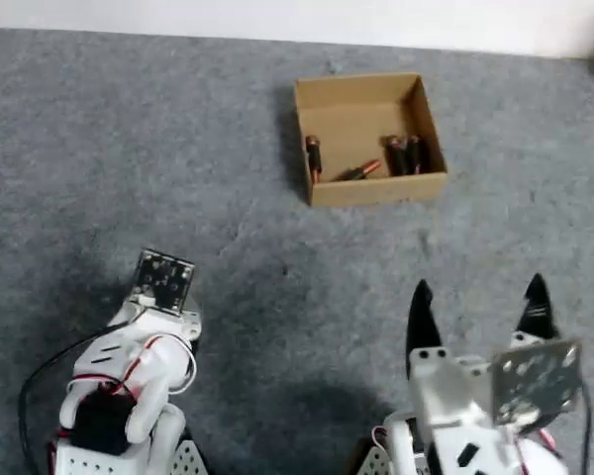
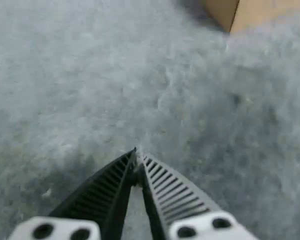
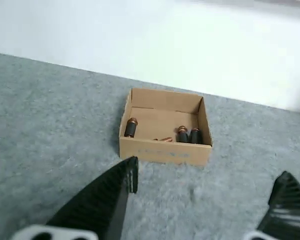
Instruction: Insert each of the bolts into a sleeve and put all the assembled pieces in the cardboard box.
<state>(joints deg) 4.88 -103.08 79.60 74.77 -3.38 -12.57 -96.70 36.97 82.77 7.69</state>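
Splayed wide, empty black right tool (image 1: 478,289); at eleven o'clock, brown cardboard box (image 1: 376,190) of dark-sleeved bolts (image 1: 404,154); left tool (image 2: 138,159) closed, farther.

Right gripper (image 3: 208,179) close up, black fingers (image 3: 110,195) spread wide apart over grey carpet (image 3: 50,115). Farther off, an open cardboard box (image 3: 165,150) near a white wall (image 3: 140,35). Inside: one dark piece (image 3: 131,127) by one side wall, two more pieces (image 3: 188,135) together by the other, a copper bit (image 3: 165,139) between.
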